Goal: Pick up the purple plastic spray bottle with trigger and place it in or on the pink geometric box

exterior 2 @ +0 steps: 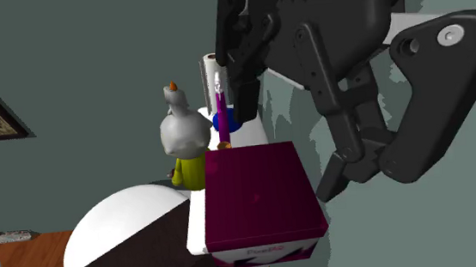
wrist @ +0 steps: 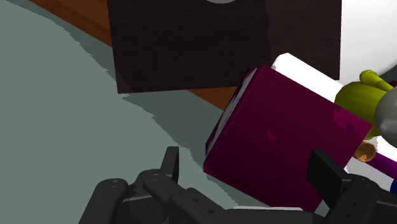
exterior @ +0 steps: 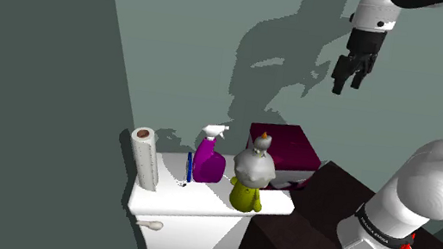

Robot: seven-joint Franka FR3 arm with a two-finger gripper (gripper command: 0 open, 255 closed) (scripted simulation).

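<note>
Gripper (exterior: 347, 84) hangs high above the dark pink box (exterior: 286, 147), fingers spread wide with nothing in them. I'd swing it over to the purple spray bottle (exterior: 209, 161), standing upright on the toilet tank (exterior: 191, 220) between a paper roll (exterior: 145, 158) and a grey-and-yellow figurine (exterior: 249, 179), then drop straight down and pinch the body under the trigger, since that figurine crowds it. Room-wise it's grey-green walls (exterior: 43, 80), a reddish-brown floor (exterior 2: 21, 255), and the white tank lid carrying everything.
</note>
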